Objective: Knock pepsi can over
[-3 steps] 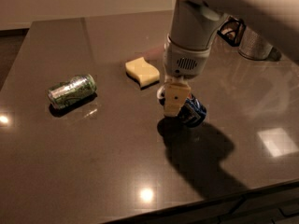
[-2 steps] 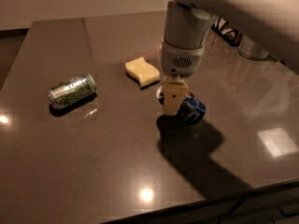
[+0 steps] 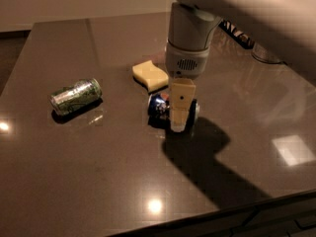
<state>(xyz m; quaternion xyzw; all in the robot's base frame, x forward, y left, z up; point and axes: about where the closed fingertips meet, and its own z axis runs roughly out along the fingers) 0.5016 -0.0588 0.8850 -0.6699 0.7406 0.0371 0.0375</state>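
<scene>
The pepsi can (image 3: 159, 106) is dark blue and lies on its side on the dark table (image 3: 98, 172), just right of centre, with one end facing left. My gripper (image 3: 179, 123) hangs straight down from the grey wrist and stands in front of the can's middle, touching or almost touching it. Its pale yellow part hides the can's midsection, and the can's right end shows just past it.
A green-and-silver can (image 3: 75, 96) lies on its side at the left. A pale yellow sponge (image 3: 150, 75) lies just behind the pepsi can. A metal object (image 3: 266, 53) stands at the far right. The table's front edge runs along the bottom.
The pepsi can has shifted left behind the gripper. The can showed only to the right of the gripper before; now its end sticks out on the left.
</scene>
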